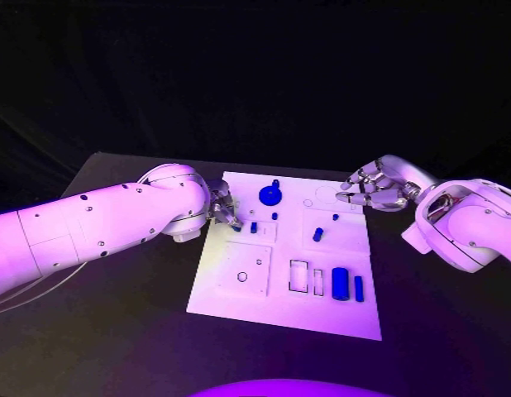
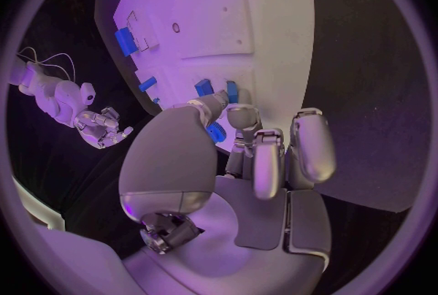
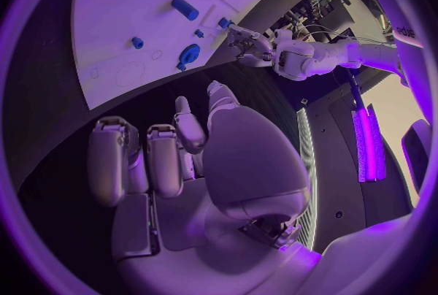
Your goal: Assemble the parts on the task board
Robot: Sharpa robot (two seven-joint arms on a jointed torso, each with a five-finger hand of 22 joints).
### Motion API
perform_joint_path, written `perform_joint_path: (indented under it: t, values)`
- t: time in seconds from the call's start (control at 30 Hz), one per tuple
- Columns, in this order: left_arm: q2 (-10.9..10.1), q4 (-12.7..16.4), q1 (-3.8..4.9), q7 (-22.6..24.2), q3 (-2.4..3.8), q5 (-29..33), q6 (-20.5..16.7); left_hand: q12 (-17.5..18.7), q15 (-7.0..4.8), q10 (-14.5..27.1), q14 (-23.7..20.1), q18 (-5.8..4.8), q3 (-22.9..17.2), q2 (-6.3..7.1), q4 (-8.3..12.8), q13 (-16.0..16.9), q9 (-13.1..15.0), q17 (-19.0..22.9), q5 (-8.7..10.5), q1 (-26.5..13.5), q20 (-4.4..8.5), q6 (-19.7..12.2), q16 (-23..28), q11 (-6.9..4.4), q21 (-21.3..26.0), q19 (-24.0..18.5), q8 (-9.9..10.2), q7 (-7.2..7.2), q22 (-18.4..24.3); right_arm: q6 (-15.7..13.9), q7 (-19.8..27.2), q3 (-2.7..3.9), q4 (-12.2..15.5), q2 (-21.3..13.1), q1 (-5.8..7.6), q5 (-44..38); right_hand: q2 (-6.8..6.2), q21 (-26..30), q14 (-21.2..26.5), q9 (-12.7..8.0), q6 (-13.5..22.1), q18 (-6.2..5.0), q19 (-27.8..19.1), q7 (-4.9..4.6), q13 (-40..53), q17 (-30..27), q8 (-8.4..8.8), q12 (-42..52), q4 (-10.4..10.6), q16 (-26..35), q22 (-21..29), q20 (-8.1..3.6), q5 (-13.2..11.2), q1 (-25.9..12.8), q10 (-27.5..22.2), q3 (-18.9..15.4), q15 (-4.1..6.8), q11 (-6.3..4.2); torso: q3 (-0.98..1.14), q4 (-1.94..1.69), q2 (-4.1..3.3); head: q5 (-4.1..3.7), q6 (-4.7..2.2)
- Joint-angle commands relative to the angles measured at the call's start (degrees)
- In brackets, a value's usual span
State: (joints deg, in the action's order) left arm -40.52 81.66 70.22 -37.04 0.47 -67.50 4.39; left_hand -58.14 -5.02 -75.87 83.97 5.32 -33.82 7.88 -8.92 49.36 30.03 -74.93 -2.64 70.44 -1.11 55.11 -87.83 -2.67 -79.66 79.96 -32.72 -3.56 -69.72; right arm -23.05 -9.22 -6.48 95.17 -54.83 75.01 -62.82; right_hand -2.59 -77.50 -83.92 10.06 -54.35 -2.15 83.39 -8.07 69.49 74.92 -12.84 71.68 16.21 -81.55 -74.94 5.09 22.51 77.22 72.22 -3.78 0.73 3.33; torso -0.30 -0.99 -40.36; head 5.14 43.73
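The white task board (image 1: 226,289) lies in the middle of the black table. On it are a round blue disc (image 1: 271,194), small blue pieces (image 1: 253,227) (image 1: 317,234), a blue cylinder (image 1: 341,283) and a thin blue bar (image 1: 358,287). My left hand (image 1: 222,207) hangs over the board's far left edge with fingers bent, close to the small pieces (image 2: 232,90). I see a small blue piece in its grasp. A bit of blue (image 2: 215,132) shows just past its thumb. My right hand (image 1: 373,186) hovers off the board's far right corner, fingers loosely bent and apart, holding nothing (image 3: 174,156).
Empty cut-outs (image 1: 303,277) and a small round hole (image 1: 241,275) mark the board's near half. Bare black table (image 1: 112,331) surrounds the board. My left forearm (image 1: 88,227) stretches across the table's left side.
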Motion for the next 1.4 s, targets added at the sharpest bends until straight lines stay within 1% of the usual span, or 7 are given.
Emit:
perform_joint_path:
  t: [0.03, 0.17, 0.27, 0.4, 0.83, 1.1, 1.4]
  values:
    - [0.2, 0.1, -0.16, -0.7, -0.13, 0.1, 2.1, -0.1, -0.57, -0.5, 5.2, -1.03, -2.0, 0.22, 1.7, -0.1, 3.6, -12.5, -0.31, -0.9, 0.20, 2.8, 0.1, 0.01, -0.2, 0.2, -0.2, 2.36, 0.0, 0.7, 0.4, 0.00, 0.0, 0.0, -0.03, -0.4, -0.32, 0.3, -2.7, 0.1, 0.3, -0.95, -0.4, 0.10, -0.1, 0.4, -0.20, -0.3, 0.0, 0.3, -7.2, 0.15, 0.4, 0.0, -0.2, -0.4, 0.21, -0.04, 0.00, -0.01, 0.00, -0.11, -0.01]
    - [0.3, -0.1, -0.16, -0.9, -0.13, 0.3, 2.1, -0.2, -0.64, -0.7, 5.2, -1.04, -0.1, 0.67, 0.0, -0.1, 3.9, -12.5, -0.28, -3.4, 0.27, 3.1, 0.1, -0.07, -0.2, 0.2, -0.6, 2.49, 0.0, 0.7, 0.3, -0.01, 0.1, 0.0, -0.03, -0.4, -0.32, 0.3, -2.7, 0.1, 0.3, -0.95, -0.4, 0.10, -0.1, 0.4, -0.20, -0.3, 0.0, 0.3, -7.2, 0.15, 0.4, 0.0, -0.2, -0.4, 0.21, -0.04, 0.03, -0.05, -0.01, -0.17, 0.01]
    - [0.4, -0.3, -0.15, -1.1, -0.13, 0.4, 2.1, -0.3, -0.71, -0.7, 5.2, -1.05, 1.0, 0.82, -0.8, 0.0, 4.0, -12.5, -0.28, -4.4, 0.33, 3.3, 0.1, -0.14, -0.2, 0.2, -0.8, 2.57, -0.1, 0.7, 0.3, -0.01, 0.1, 0.0, -0.03, -0.4, -0.32, 0.3, -2.7, 0.1, 0.3, -0.95, -0.4, 0.10, -0.1, 0.4, -0.20, -0.3, 0.0, 0.3, -7.2, 0.15, 0.4, 0.0, -0.2, -0.4, 0.21, -0.04, 0.03, -0.04, 0.00, -0.19, 0.02]
    - [0.6, -0.7, -0.14, -1.6, -0.13, 0.6, 2.2, -0.3, -0.80, -0.8, 5.2, -1.04, 3.1, 0.68, -1.9, 0.1, 4.2, -12.5, -0.28, -5.7, 0.42, 3.4, 0.1, -0.19, -0.2, 0.2, -0.9, 2.61, -0.1, 0.8, 0.3, -0.01, 0.1, 0.0, -0.03, -0.4, -0.33, 0.4, -2.7, 0.1, 0.3, -0.97, -0.5, 0.10, -0.3, 0.4, -0.22, -0.4, 0.0, 0.3, -7.1, 0.14, 0.4, -0.1, -0.4, -0.5, 0.22, -0.03, 0.01, -0.07, 0.05, -0.29, -0.04]
    - [1.0, -1.2, -0.11, -2.2, -0.13, 1.0, 1.5, -0.2, -0.87, -0.6, 5.2, -1.03, 7.2, 0.50, -3.0, -0.1, 4.4, -12.5, -0.28, -6.4, 0.53, 3.4, 0.1, -0.22, -0.1, 0.2, -1.0, 2.64, 0.0, 0.9, 0.5, -0.01, 0.1, 0.1, -0.03, -0.2, -0.34, 0.5, -2.6, 0.1, 0.4, -1.00, -0.6, 0.09, -0.3, 0.2, -0.22, -0.5, 0.1, 0.4, -7.0, 0.14, 0.4, -0.1, -0.4, -0.6, 0.21, -0.03, -0.06, -0.05, 0.04, -0.35, -0.01]
    - [0.9, -1.6, -0.10, -2.4, -0.13, 1.0, 1.1, -0.3, -0.85, -0.5, 5.2, -1.04, 9.7, 0.29, -3.9, 0.0, 4.5, -12.5, -0.28, -6.7, 0.52, 3.4, 0.1, -0.19, -0.1, 0.2, -1.0, 2.60, 0.0, 0.9, 0.5, -0.01, 0.2, 0.1, -0.03, -0.2, -0.35, 0.6, -2.6, 0.1, 0.4, -1.01, -0.6, 0.08, -0.4, 0.2, -0.21, -0.5, 0.1, 0.5, -7.0, 0.14, 0.4, -0.2, -0.5, -0.6, 0.21, -0.02, -0.02, -0.03, 0.06, -0.38, -0.05]
    - [0.8, -1.7, -0.10, -2.3, -0.12, 1.2, 1.7, -0.6, -0.85, -0.6, 5.2, -1.07, 13.4, 0.55, -5.1, 0.3, 4.5, -12.5, -0.29, -7.2, 0.51, 3.6, 0.1, -0.19, -0.1, 0.4, -1.0, 2.61, -0.2, 0.9, 0.5, -0.01, 0.2, 0.0, -0.03, -0.2, -0.35, 0.6, -2.6, 0.1, 0.4, -1.03, -0.6, 0.07, -0.4, 0.1, -0.22, -0.5, 0.1, 0.5, -7.0, 0.14, 0.4, -0.3, -0.5, -0.7, 0.21, -0.01, -0.01, -0.03, 0.05, -0.44, -0.01]
